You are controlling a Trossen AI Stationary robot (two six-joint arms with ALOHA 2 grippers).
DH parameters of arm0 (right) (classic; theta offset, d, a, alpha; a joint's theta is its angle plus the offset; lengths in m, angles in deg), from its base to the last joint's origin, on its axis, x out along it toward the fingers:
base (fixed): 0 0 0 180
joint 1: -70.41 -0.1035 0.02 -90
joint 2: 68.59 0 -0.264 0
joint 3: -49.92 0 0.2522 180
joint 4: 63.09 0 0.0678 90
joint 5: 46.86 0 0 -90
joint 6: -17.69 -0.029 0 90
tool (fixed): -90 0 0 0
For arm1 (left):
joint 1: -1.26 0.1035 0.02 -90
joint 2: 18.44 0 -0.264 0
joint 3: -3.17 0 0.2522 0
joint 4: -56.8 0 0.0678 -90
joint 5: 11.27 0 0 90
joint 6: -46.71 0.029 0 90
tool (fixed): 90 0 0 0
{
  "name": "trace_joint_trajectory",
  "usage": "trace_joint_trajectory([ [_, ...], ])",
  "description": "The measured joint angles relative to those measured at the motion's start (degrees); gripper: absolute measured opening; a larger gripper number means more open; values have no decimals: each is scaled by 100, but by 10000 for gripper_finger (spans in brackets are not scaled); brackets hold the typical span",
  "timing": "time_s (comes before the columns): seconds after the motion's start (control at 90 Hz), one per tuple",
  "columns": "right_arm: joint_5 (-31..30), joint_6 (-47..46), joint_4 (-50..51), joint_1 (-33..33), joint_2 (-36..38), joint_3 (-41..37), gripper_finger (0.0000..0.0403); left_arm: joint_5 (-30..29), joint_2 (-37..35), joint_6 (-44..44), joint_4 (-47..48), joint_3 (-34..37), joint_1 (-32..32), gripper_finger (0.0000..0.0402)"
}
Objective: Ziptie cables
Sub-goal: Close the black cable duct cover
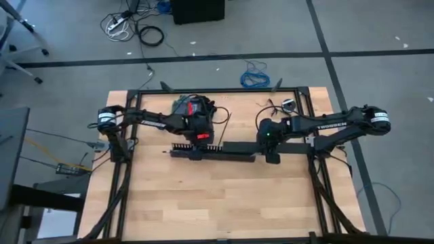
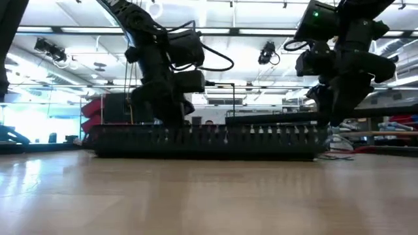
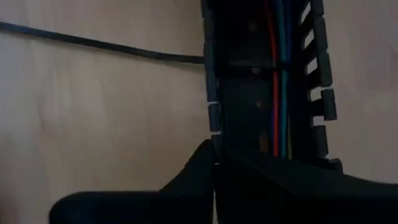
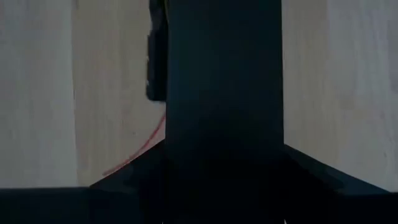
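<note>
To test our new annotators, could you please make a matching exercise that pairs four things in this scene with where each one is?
Things:
1. left hand
2. right hand
3. blue coiled cable
4. red wire

Places:
A. on the floor beyond the table
B. inside the slotted black duct
C. at the duct's end on the right arm's side
D. over the duct's part on the left arm's side

Pairs: 1-D; 2-C; 3-A; 4-B
</note>
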Motion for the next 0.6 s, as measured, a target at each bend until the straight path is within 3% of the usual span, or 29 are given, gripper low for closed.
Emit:
trace_joint_trajectory([
  [0.356, 129, -51, -204, -11, 0, 0, 229, -733, -259, -637, 855, 79, -353, 4],
  [0.6, 184, -47, -410, -11, 0, 0, 229, -795, -1596, -1166, 389, 1178, -497, 1],
])
